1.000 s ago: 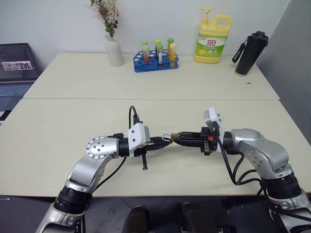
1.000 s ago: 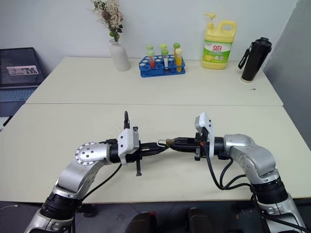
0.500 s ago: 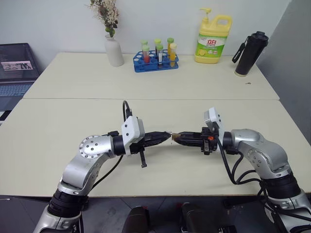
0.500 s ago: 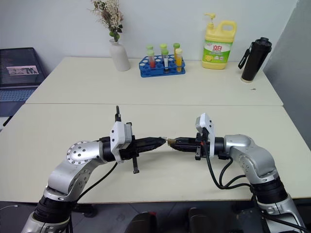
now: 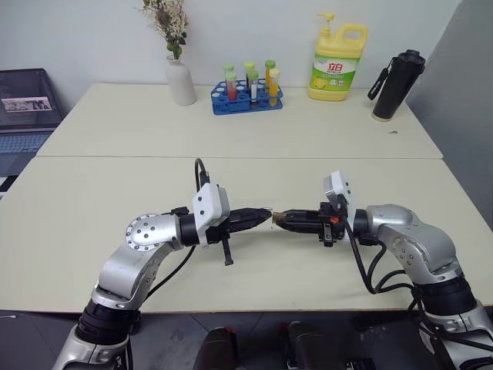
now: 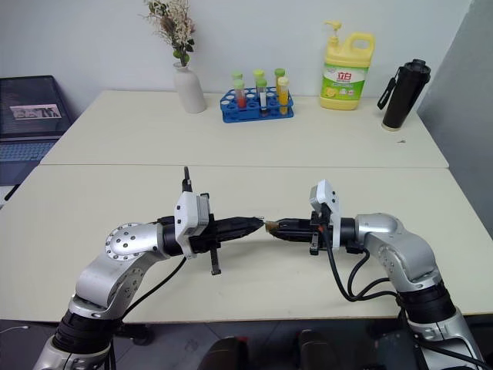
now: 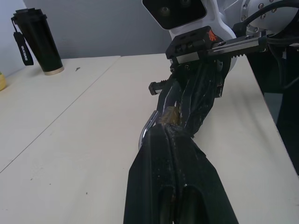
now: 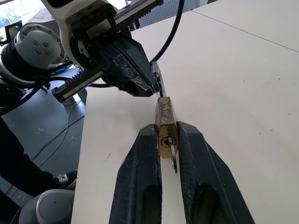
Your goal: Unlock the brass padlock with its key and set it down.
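Above the near part of the table [image 5: 92, 223], the right gripper [image 8: 167, 135] pinches the brass padlock [image 8: 166, 122] between its fingers, a key [image 8: 173, 157] in its underside. Just beyond the padlock, the left gripper [image 5: 266, 215] has its fingers closed beside the silver shackle [image 8: 155, 77].

Two cream benches butted together, seam running across: near bench [image 5: 92, 231], far bench [image 5: 323, 131]. All items sit on the far one: white vase with dried flowers [image 5: 180, 81] at back left, blue rack of coloured test tubes [image 5: 248, 96] just beside it, yellow detergent jug with pump [image 5: 337, 65] further right, black flask [image 5: 395, 85] near the right corner.
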Robot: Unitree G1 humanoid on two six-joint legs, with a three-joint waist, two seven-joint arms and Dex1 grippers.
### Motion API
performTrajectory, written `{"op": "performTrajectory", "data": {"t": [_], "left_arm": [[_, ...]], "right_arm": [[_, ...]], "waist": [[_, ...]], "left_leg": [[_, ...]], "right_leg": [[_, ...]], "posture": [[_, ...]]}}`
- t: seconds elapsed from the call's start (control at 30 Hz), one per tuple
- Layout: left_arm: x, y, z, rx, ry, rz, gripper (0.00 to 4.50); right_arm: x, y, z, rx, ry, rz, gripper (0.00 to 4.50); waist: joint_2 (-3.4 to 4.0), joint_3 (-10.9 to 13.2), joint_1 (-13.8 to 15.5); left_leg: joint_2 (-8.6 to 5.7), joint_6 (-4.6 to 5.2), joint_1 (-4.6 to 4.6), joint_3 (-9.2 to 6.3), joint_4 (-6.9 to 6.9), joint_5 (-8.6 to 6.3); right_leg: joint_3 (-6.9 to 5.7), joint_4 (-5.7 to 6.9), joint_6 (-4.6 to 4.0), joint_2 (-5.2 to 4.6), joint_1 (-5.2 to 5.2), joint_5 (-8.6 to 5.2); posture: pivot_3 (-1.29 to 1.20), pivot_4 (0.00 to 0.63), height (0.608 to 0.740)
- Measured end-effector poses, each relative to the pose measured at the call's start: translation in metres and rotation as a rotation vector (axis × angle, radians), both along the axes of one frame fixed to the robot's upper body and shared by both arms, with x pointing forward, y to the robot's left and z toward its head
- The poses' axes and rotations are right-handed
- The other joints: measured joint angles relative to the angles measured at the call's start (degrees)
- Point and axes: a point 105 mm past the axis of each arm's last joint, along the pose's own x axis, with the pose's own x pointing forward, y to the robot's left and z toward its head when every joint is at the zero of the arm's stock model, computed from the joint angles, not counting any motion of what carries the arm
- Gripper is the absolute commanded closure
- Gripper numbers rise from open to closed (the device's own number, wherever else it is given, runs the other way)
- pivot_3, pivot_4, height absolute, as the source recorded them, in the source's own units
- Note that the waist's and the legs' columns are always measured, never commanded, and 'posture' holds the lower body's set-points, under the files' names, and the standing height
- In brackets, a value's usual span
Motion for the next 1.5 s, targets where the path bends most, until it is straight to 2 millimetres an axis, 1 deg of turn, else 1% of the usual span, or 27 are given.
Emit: {"op": "performTrajectory", "data": {"t": [0.13,0.17,0.23,0.3,0.4,0.43,0.5,0.6,0.73,0.83,0.9,1.13,1.23,1.3,1.33,1.37,1.43,1.5], "left_arm": [[0.0,0.003,-0.002,0.031,-0.026,0.017,4.5],[-0.001,0.006,-0.005,0.053,-0.034,0.018,4.32],[-0.005,0.014,-0.011,0.134,-0.111,0.022,3.94],[-0.005,0.021,-0.013,0.225,-0.241,0.021,3.31],[0.0,0.033,-0.02,0.342,-0.418,0.028,2.33],[0.003,0.036,-0.023,0.374,-0.486,0.03,1.97],[0.003,0.037,-0.025,0.4,-0.559,0.022,1.38],[0.001,0.036,-0.026,0.401,-0.64,0.002,1.38],[-0.004,0.033,-0.03,0.381,-0.645,-0.025,1.38],[-0.013,0.031,-0.038,0.348,-0.573,-0.047,1.38],[-0.016,0.03,-0.04,0.328,-0.534,-0.055,1.38],[-0.018,0.026,-0.034,0.274,-0.444,-0.039,1.38],[-0.017,0.027,-0.036,0.275,-0.406,-0.029,1.38],[-0.018,0.027,-0.038,0.263,-0.359,-0.018,1.38],[-0.019,0.027,-0.04,0.261,-0.332,-0.019,1.38],[-0.02,0.028,-0.042,0.271,-0.314,-0.025,1.21],[-0.02,0.031,-0.046,0.285,-0.271,-0.018,0.83],[-0.02,0.032,-0.047,0.284,-0.249,-0.019,0.22]], "right_arm": [[0.001,0.0,-0.001,-0.005,0.01,-0.007,4.35],[0.001,-0.001,-0.002,-0.009,0.014,-0.013,4.35],[0.003,-0.003,-0.004,-0.025,0.033,-0.033,4.35],[0.004,-0.007,-0.008,-0.049,0.058,-0.05,4.35],[0.005,-0.013,-0.013,-0.09,0.105,-0.076,4.35],[0.005,-0.016,-0.017,-0.111,0.151,-0.091,4.35],[0.005,-0.018,-0.022,-0.139,0.222,-0.113,4.35],[0.007,-0.019,-0.03,-0.177,0.339,-0.16,4.35],[0.007,-0.017,-0.035,-0.183,0.438,-0.19,4.35],[0.012,-0.015,-0.036,-0.188,0.482,-0.226,4.35],[0.017,-0.014,-0.037,-0.195,0.499,-0.249,4.35],[0.025,-0.016,-0.049,-0.215,0.571,-0.309,4.35],[0.028,-0.016,-0.055,-0.223,0.601,-0.334,4.35],[0.03,-0.016,-0.055,-0.225,0.608,-0.341,4.35],[0.031,-0.017,-0.054,-0.227,0.609,-0.349,3.61],[0.032,-0.018,-0.054,-0.228,0.611,-0.357,3.35],[0.034,-0.021,-0.055,-0.23,0.618,-0.371,2.65],[0.034,-0.022,-0.054,-0.228,0.618,-0.375,1.96]], "waist": [[0.0,0.0,-0.01],[0.0,0.0,-0.04],[0.0,0.0,-0.13],[0.01,0.0,0.02],[0.01,0.0,0.09],[0.01,0.0,0.14],[0.01,0.0,0.12],[0.01,0.0,0.11],[0.01,0.0,0.06],[0.01,0.0,-0.06],[0.01,0.0,-0.08],[0.01,0.0,-0.1],[0.01,0.0,-0.14],[0.01,0.0,-0.15],[0.01,0.0,-0.16],[0.01,0.0,-0.17],[0.01,0.0,-0.16],[0.01,0.0,-0.16]], "left_leg": [[0.0,0.0,0.0,0.0,0.0,0.0],[0.01,0.0,0.0,0.01,-0.01,0.0],[0.03,0.0,0.01,0.02,-0.02,0.0],[0.03,0.0,0.01,0.02,-0.03,0.0],[0.0,0.0,0.01,0.05,-0.02,0.0],[-0.02,0.0,0.0,0.07,-0.02,0.0],[-0.02,0.0,0.0,0.11,-0.02,0.0],[-0.01,0.0,-0.02,0.12,-0.04,0.0],[0.0,0.01,-0.03,0.11,-0.05,0.0],[0.0,0.01,-0.03,0.13,-0.05,0.0],[0.01,0.01,-0.03,0.1,-0.05,0.0],[-0.02,0.01,-0.05,0.11,-0.05,0.0],[0.0,0.01,-0.05,0.1,-0.05,0.0],[0.01,0.01,-0.06,0.11,-0.06,0.0],[0.01,0.01,-0.06,0.11,-0.06,0.0],[0.01,0.01,-0.06,0.1,-0.07,0.0],[0.01,0.01,-0.05,0.1,-0.07,0.0],[0.01,0.01,-0.06,0.1,-0.06,0.0]], "right_leg": [[0.0,0.0,0.0,0.0,0.0,0.0],[0.02,0.0,0.0,0.0,-0.01,0.0],[0.03,0.0,-0.01,0.0,-0.02,0.0],[0.03,0.0,-0.03,-0.08,-0.03,0.0],[0.02,0.0,-0.03,-0.22,-0.03,0.0],[0.02,-0.01,-0.03,-0.28,-0.03,0.0],[0.04,-0.02,-0.03,-0.32,-0.03,0.0],[0.05,-0.02,-0.06,-0.34,-0.05,0.02],[0.03,-0.01,-0.03,-0.34,-0.06,0.0],[0.04,-0.01,-0.02,-0.34,-0.07,0.0],[0.02,0.0,-0.02,-0.33,-0.07,0.0],[0.02,-0.02,-0.02,-0.31,-0.07,0.0],[0.02,-0.01,-0.02,-0.29,-0.1,0.0],[0.03,0.0,-0.02,-0.28,-0.11,-0.01],[0.03,0.0,-0.02,-0.28,-0.11,-0.01],[0.02,0.0,-0.02,-0.28,-0.11,-0.01],[0.02,0.0,-0.02,-0.27,-0.11,-0.01],[0.02,-0.01,-0.01,-0.27,-0.11,-0.01]], "posture": [[0.0,0.15,0.74],[0.0,0.15,0.74],[0.0,0.15,0.74],[0.0,0.15,0.74],[0.0,0.15,0.74],[0.0,0.15,0.74],[0.0,0.15,0.74],[0.0,0.15,0.74],[0.0,0.15,0.74],[0.0,0.15,0.74],[0.0,0.15,0.74],[0.0,0.15,0.74],[0.0,0.15,0.74],[0.0,0.15,0.74],[0.0,0.15,0.74],[0.0,0.15,0.74],[0.0,0.15,0.74],[0.0,0.15,0.74]]}}
